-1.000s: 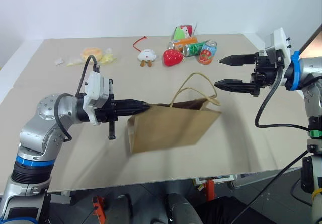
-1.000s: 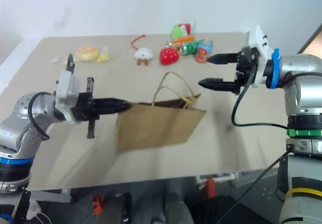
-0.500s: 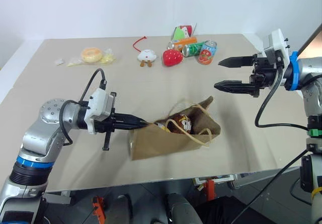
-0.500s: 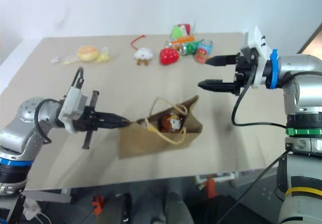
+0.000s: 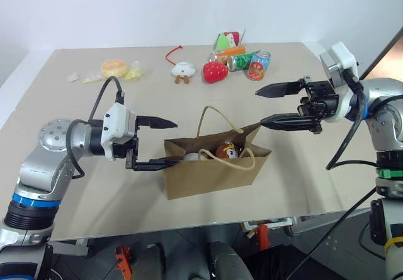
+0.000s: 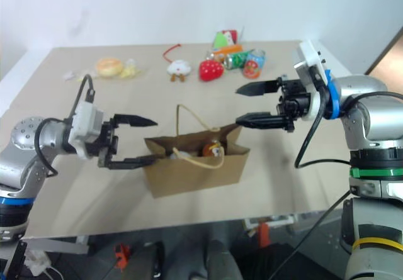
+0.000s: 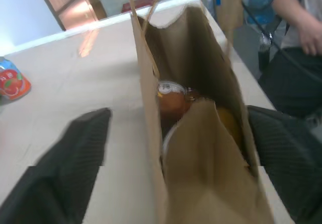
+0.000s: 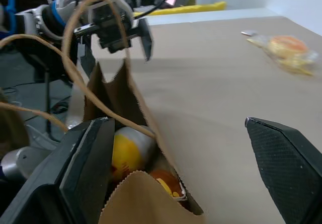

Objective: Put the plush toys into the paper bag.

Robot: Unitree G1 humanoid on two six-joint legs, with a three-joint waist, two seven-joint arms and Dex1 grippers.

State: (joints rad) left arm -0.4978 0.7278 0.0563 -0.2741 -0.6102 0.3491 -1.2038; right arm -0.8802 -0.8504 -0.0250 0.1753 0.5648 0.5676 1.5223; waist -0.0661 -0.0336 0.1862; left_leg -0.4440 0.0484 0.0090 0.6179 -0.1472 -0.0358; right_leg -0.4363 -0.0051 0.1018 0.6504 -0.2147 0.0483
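The brown paper bag [image 5: 214, 170] stands upright mid-table with its mouth open and one cord handle [image 5: 217, 119] up, the near one flopped forward. Inside it lie the plush toys: the reddish-brown one [image 7: 173, 100] and the yellow egg-shaped one with a white end [image 8: 128, 151]. My left gripper [image 5: 165, 143] is open at the bag's left end, its fingers either side of that end and holding nothing. Over the bag's right end my right gripper [image 5: 261, 109] hangs open and empty, pointing toward the left gripper.
At the table's far edge lie a red strawberry toy [image 5: 215, 71], a white toy with a red cord [image 5: 183, 70], printed drink cans [image 5: 258, 65], a green-and-red packet [image 5: 230, 39] and yellow snack packets [image 5: 115, 69]. A person [image 7: 302, 27] sits at the table's near edge.
The left gripper was shut on the bag's left rim and has opened, letting go. The bag, tipped half a second ago, now stands upright. The right gripper came in toward the bag.
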